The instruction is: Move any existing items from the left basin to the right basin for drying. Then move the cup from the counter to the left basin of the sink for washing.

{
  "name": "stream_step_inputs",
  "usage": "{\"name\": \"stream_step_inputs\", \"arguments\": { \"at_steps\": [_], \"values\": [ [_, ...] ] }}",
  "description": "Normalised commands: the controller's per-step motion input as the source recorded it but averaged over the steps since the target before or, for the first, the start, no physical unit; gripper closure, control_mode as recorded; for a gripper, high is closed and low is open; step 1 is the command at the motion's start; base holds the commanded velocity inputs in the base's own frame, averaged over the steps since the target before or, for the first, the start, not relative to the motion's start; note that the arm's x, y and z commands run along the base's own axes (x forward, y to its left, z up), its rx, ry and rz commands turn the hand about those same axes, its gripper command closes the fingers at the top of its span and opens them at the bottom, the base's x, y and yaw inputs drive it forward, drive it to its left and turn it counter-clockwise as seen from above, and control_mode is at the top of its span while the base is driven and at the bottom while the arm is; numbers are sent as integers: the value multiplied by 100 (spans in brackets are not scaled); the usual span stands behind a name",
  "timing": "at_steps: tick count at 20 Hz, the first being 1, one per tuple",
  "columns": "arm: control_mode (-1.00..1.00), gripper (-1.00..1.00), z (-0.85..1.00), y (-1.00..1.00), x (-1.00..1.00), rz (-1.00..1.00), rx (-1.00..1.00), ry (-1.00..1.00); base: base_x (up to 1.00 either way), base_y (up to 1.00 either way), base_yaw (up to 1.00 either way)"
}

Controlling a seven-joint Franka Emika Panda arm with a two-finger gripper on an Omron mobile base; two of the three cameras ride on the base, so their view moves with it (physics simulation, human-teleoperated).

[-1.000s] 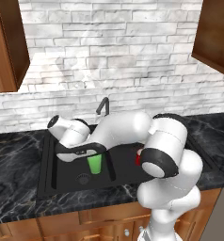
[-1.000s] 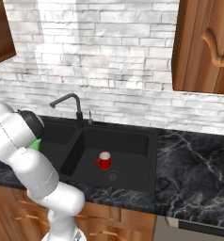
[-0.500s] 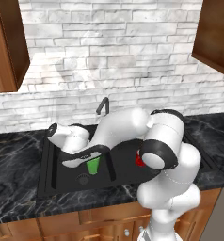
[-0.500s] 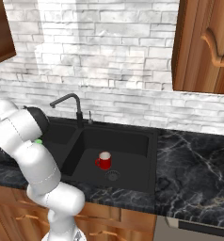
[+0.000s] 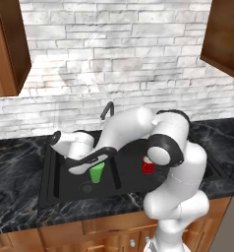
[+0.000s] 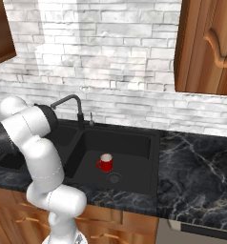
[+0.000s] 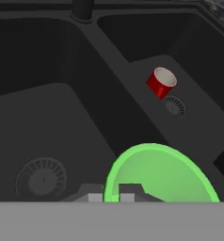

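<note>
Black sink (image 5: 50, 189) | red cup (image 6: 105, 163) sits right basin (image 6: 134, 143) | jaws (image 7: 111, 193) clamp green cup (image 5: 97, 173) over left basin (image 7: 43, 122) | release left

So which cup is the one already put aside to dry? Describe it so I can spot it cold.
Find the black double sink set in the marble counter. In its right basin, beside the round drain, stands a short red cup with a white inside. The other cup is bright green and sits in the gripper over the left basin.
</note>
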Motion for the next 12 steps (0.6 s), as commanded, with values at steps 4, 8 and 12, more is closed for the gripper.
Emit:
{"name": "stream_step_inputs", "arguments": {
  "at_steps": [4,8,12],
  "values": [
    [-100,100,-19,0,15,0,0,0,0,0,0],
    [-100,100,-23,0,18,0,0,0,0,0,0],
    [-100,100,-23,0,20,0,0,0,0,0,0]
  ]
}}
